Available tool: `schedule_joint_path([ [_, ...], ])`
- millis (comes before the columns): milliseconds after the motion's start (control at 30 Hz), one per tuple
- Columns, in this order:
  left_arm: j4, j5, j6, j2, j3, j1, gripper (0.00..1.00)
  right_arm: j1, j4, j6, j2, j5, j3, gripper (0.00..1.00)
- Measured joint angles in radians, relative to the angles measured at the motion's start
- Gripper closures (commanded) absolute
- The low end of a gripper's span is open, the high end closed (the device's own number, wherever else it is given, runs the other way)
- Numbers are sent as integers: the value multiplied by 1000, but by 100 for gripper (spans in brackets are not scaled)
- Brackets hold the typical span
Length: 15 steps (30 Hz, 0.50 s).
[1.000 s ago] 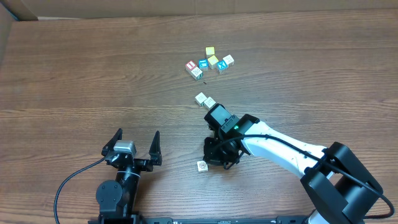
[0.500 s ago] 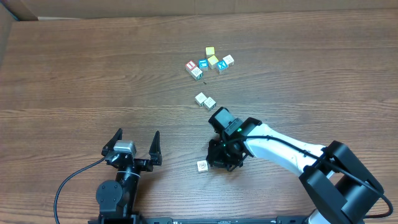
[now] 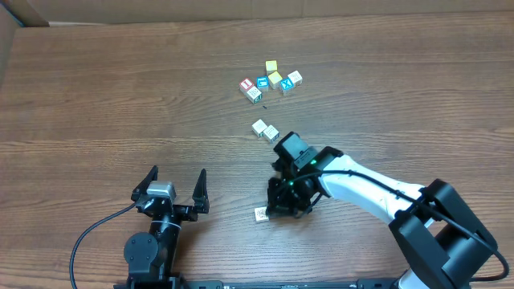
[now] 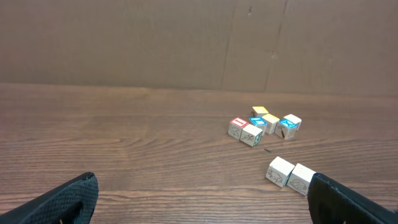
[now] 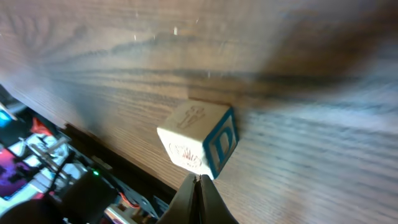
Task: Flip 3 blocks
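Observation:
One pale block (image 3: pixel 260 214) lies near the front edge of the table (image 3: pixel 120 96). My right gripper (image 3: pixel 275 211) is shut, and its tips sit right beside this block. In the right wrist view the same block (image 5: pixel 199 142) shows a whitish face with grey print and a blue letter on one side, with the shut right gripper (image 5: pixel 200 180) touching its lower corner. Two more pale blocks (image 3: pixel 259 127) (image 3: pixel 271 132) lie side by side mid-table; the left wrist view shows them too (image 4: pixel 280 171) (image 4: pixel 301 178). My left gripper (image 3: pixel 175 186) (image 4: pixel 205 211) stands open and empty at the front left.
A cluster of several cubes (image 3: pixel 271 80) with yellow, blue and red faces sits at the back centre, also in the left wrist view (image 4: pixel 261 121). A cardboard wall (image 4: pixel 186 37) rises behind the table. The front table edge (image 5: pixel 112 162) runs just beside the near block.
The right wrist has swung slightly right and back while its shut tips edged closer to the near block. The block looks unmoved. The left arm is still.

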<state>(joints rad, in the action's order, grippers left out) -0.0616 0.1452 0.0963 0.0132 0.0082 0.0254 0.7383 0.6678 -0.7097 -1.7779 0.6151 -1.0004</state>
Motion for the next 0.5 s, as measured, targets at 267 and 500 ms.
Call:
schedule_joint_path([
  [267, 0, 0, 0, 0, 0, 0, 0, 49, -3, -58, 0, -75, 0, 96],
  [500, 0, 0, 0, 0, 0, 0, 0, 12, 14, -98, 5, -135, 2, 96],
])
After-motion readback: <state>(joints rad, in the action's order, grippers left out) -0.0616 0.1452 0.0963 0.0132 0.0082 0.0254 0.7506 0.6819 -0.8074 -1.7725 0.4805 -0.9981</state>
